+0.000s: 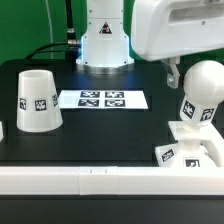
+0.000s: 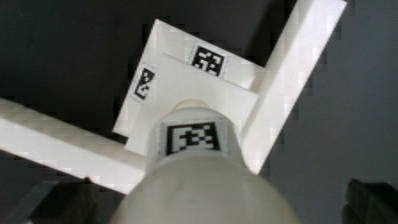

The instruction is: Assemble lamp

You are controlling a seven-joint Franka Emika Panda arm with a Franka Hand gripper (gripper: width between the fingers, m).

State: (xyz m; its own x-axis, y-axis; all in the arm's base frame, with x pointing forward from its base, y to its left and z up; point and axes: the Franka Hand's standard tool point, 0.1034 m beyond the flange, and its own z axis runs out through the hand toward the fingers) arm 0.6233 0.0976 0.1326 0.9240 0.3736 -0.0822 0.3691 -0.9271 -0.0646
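The bulb [image 1: 203,92] stands upright with its stem on the flat square base [image 1: 196,150] at the exterior view's right, near the front. The tapered shade [image 1: 38,100] stands alone at the exterior view's left. My gripper [image 1: 190,72] hangs at the bulb's round head; one finger [image 1: 172,72] shows beside it. In the wrist view the bulb [image 2: 199,150] fills the middle, with the base [image 2: 178,75] under it. The dark fingers [image 2: 75,200] stand on either side of the head with a gap. The gripper [image 2: 222,208] is open and holds nothing.
The marker board [image 1: 103,99] lies flat at the back middle. A white rail [image 1: 90,181] runs along the table's front and meets a side rail [image 2: 302,60] by the base. The robot's pedestal [image 1: 104,40] stands behind the marker board.
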